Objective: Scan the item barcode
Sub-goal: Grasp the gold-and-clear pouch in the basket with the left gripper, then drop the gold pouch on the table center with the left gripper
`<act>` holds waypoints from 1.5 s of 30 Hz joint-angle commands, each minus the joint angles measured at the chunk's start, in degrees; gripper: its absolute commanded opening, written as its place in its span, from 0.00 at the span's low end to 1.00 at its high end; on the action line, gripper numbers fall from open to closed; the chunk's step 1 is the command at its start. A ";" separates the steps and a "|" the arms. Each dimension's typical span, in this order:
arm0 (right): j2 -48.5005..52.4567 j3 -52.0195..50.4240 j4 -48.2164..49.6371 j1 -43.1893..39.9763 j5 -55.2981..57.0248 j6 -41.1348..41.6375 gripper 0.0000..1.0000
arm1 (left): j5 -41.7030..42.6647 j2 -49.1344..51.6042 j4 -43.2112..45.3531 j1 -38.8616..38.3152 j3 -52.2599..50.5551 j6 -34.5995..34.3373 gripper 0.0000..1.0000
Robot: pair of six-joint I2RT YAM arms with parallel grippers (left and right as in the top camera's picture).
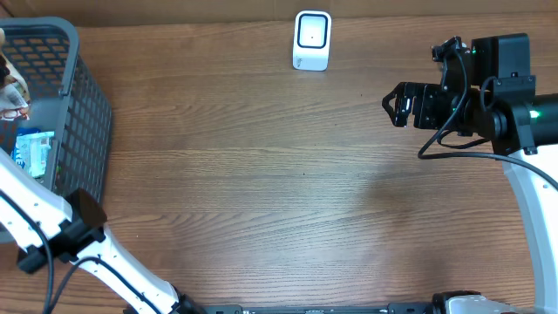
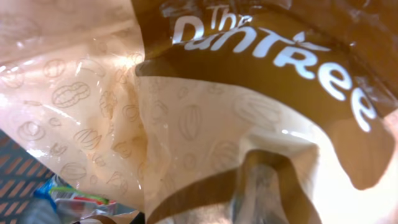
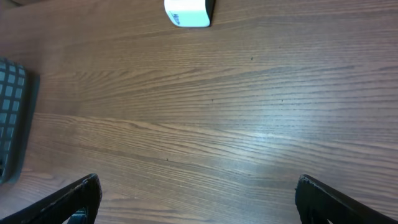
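A tan and brown snack bag (image 2: 205,118), printed with nut drawings and white lettering, fills the left wrist view. It presses right up to the camera, so my left gripper's fingers are hidden; the gripper is shut on a fold of the bag. From overhead only part of the bag (image 1: 10,87) shows, held up above the grey basket (image 1: 83,113) at the far left. The white barcode scanner (image 1: 311,40) stands at the table's back middle, also seen as the scanner (image 3: 188,11) from the right wrist. My right gripper (image 1: 397,105) hovers open over bare wood at the right, nothing between its fingers.
Other packets lie in the basket, a blue one (image 1: 35,150) among them and colourful wrappers (image 2: 68,196) under the bag. The basket wall (image 3: 11,118) shows at the left of the right wrist view. My left arm (image 1: 52,227) crosses the front left corner.
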 commanded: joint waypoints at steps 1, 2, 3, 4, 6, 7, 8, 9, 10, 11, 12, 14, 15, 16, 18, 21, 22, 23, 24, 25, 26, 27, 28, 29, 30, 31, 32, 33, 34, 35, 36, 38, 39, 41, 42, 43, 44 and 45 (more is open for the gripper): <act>-0.66 1.20 0.79 0.15 -0.57 -0.24 1.00 | 6.69 -7.48 -0.11 -5.68 1.03 1.62 0.04; -0.68 1.20 0.79 0.15 -0.57 -0.22 1.00 | 7.37 -8.22 -0.11 -7.26 0.63 1.62 0.04; -0.68 1.20 0.72 0.15 -0.57 -0.22 1.00 | 8.13 -9.09 -0.11 -9.77 -0.35 1.62 0.04; -0.68 1.20 0.63 0.15 -0.57 -0.22 1.00 | 8.24 -9.73 -0.11 -12.85 -1.88 1.62 0.04; -0.68 1.20 0.46 0.15 -0.57 -0.22 1.00 | 7.26 -10.10 -0.11 -17.55 -5.14 1.64 0.04; -0.66 1.20 0.42 0.15 -0.55 -0.22 1.00 | 6.25 -10.16 -0.11 -21.51 -9.25 1.62 0.04; -0.66 1.20 0.42 0.15 -0.55 -0.24 1.00 | 5.70 -10.16 -0.11 -23.41 -11.65 1.60 0.04; -0.68 1.20 0.39 0.15 -0.55 -0.24 1.00 | 3.04 -10.16 -0.11 -28.22 -19.69 1.14 0.04; -0.66 1.20 0.37 0.15 -0.55 -0.24 1.00 | 1.66 -10.12 -0.11 -30.05 -23.54 0.59 0.04; -0.68 1.20 0.33 0.15 -0.52 -0.26 1.00 | -0.57 -10.03 -0.09 -32.24 -28.81 -0.55 0.04; -0.68 1.20 0.33 0.15 -0.52 -0.26 1.00 | -3.34 -9.97 0.72 -34.91 -36.20 -2.21 0.04; -0.66 1.20 0.50 0.15 -0.52 -0.26 1.00 | -4.22 -9.94 4.00 -38.23 -47.36 -3.41 0.04; -0.68 1.20 0.61 0.15 -0.52 -0.26 1.00 | -4.11 -9.94 6.54 -39.65 -52.74 -3.74 0.04; -0.68 1.20 0.66 0.15 -0.52 -0.26 1.00 | -4.00 -9.94 9.33 -40.96 -57.61 -4.24 0.04; -0.66 1.20 0.63 0.15 -0.52 -0.26 1.00 | -4.09 -9.94 16.13 -43.36 -67.93 -5.77 0.04; -0.66 1.20 0.37 0.15 -0.52 -0.26 1.00 | -4.09 -9.94 25.51 -44.85 -79.95 -8.48 0.04; -0.66 1.20 0.35 0.15 -0.52 -0.26 1.00 | -4.11 -9.94 27.19 -44.85 -82.07 -8.79 0.04; -0.66 1.20 0.26 0.15 -0.52 -0.26 1.00 | -4.09 -9.94 29.09 -44.74 -84.59 -8.92 0.08; -0.66 1.20 0.24 0.15 -0.52 -0.26 1.00 | -4.26 -9.94 29.38 -44.65 -85.11 -8.92 0.17; -0.66 1.20 0.24 0.15 -0.52 -0.26 1.00 | -4.26 -9.94 29.35 -44.52 -85.13 -8.85 0.30; -0.66 1.20 0.26 0.15 -0.52 -0.26 1.00 | -4.22 -9.94 29.33 -44.39 -84.91 -8.68 0.54; -0.66 1.20 0.26 0.15 -0.52 -0.26 1.00 | -4.22 -9.99 28.89 -44.28 -83.95 -8.24 0.73; -0.66 1.20 0.26 0.15 -0.55 -0.26 1.00 | -4.22 -9.99 28.52 -44.22 -83.21 -7.82 0.86; -0.66 1.20 0.26 0.15 -0.55 -0.26 1.00 | -4.26 -9.99 27.63 -44.11 -81.55 -7.21 0.97; -0.66 1.20 0.24 0.15 -0.55 -0.26 1.00 | -4.48 -10.03 24.68 -43.76 -76.89 -5.46 1.00; -0.66 1.20 0.24 0.15 -0.55 -0.26 1.00 | -4.81 -10.03 22.32 -43.43 -72.96 -4.70 1.00; -0.68 1.20 0.24 0.15 -0.55 -0.26 1.00 | -5.25 -10.05 19.50 -43.04 -67.95 -4.11 1.00; -0.66 1.20 0.24 0.15 -0.52 -0.26 1.00 | -5.81 -10.05 17.22 -42.62 -63.73 -3.89 0.99; -0.66 1.20 0.24 0.15 -0.52 -0.26 1.00 | -6.25 -10.05 15.41 -42.25 -60.19 -3.85 1.00; -0.66 1.20 0.22 0.15 -0.52 -0.26 1.00 | -6.95 -10.05 10.78 -40.94 -50.73 -3.48 1.00; -0.66 1.20 0.24 0.15 -0.52 -0.26 1.00 | -7.23 -10.05 8.74 -40.17 -46.51 -3.45 1.00; -0.68 1.20 0.24 0.15 -0.52 -0.26 1.00 | -7.58 -10.05 3.89 -37.66 -36.17 -3.41 1.00; -0.66 1.20 0.22 0.15 -0.52 -0.26 1.00 | -7.52 -10.05 1.44 -35.95 -31.10 -3.32 1.00; -0.66 1.20 -0.02 0.15 -0.52 -0.26 1.00 | -6.21 -11.82 -0.11 -29.99 -23.58 -2.99 1.00; -0.66 1.20 -0.22 0.15 -0.52 -0.26 1.00 | -6.10 -12.92 -0.11 -28.02 -23.30 -3.48 1.00; -0.66 1.20 -0.44 0.15 -0.52 -0.26 1.00 | -6.10 -14.49 -0.11 -24.85 -23.34 -3.56 1.00; -0.66 1.20 -0.81 0.15 -0.52 -0.26 1.00 | -5.79 -15.96 -0.11 -21.44 -23.85 -3.58 1.00; -0.68 1.20 -1.11 0.15 -0.52 -0.26 1.00 | -5.70 -17.68 -0.11 -17.33 -24.98 -3.56 1.00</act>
